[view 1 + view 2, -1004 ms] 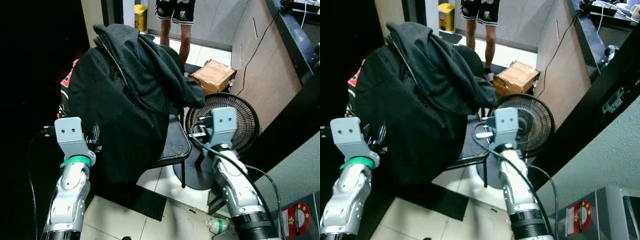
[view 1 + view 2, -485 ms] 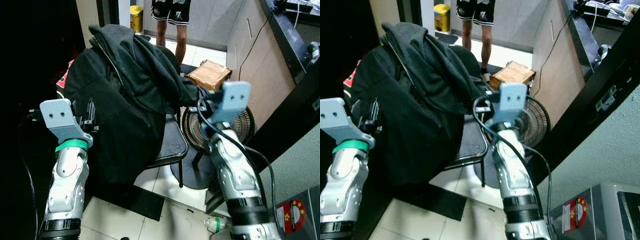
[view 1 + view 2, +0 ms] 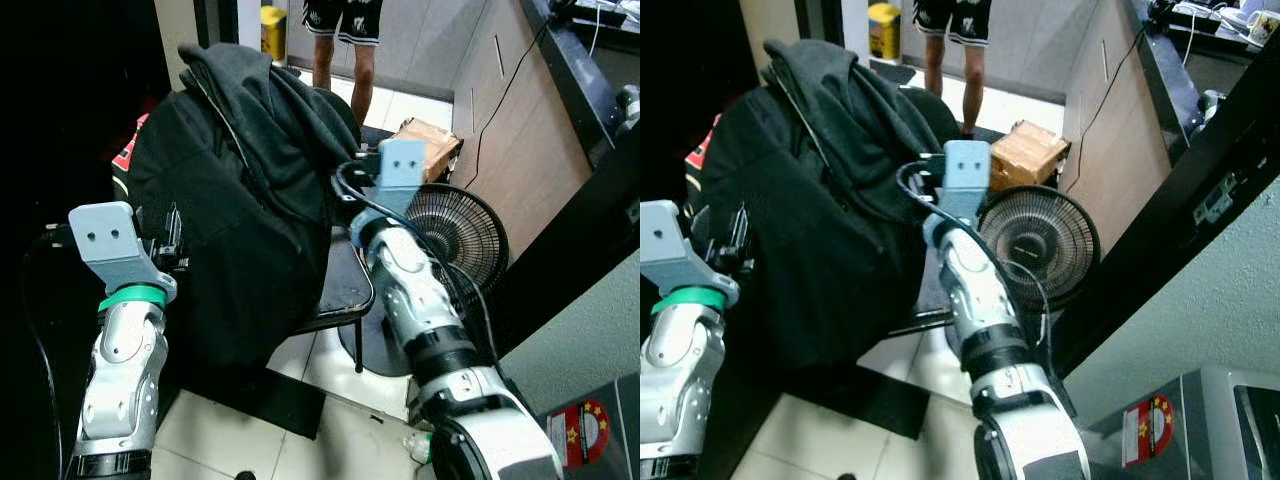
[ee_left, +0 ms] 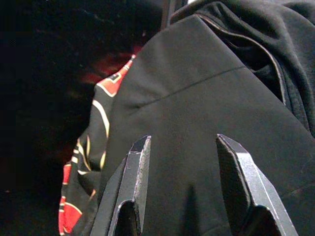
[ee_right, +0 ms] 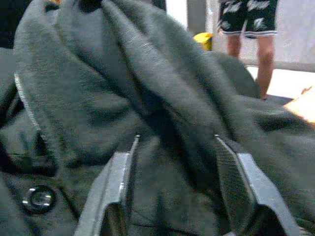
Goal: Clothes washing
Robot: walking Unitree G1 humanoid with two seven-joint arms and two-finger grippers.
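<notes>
The right gripper [image 5: 172,172] has swung in, fingers apart, against the chair-draped hanging jacket [image 3: 240,200].

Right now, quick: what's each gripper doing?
Left gripper: open, fingers spread at the black jacket, holding nothing.
Right gripper: open, against the dark grey hoodie, holding nothing.
</notes>
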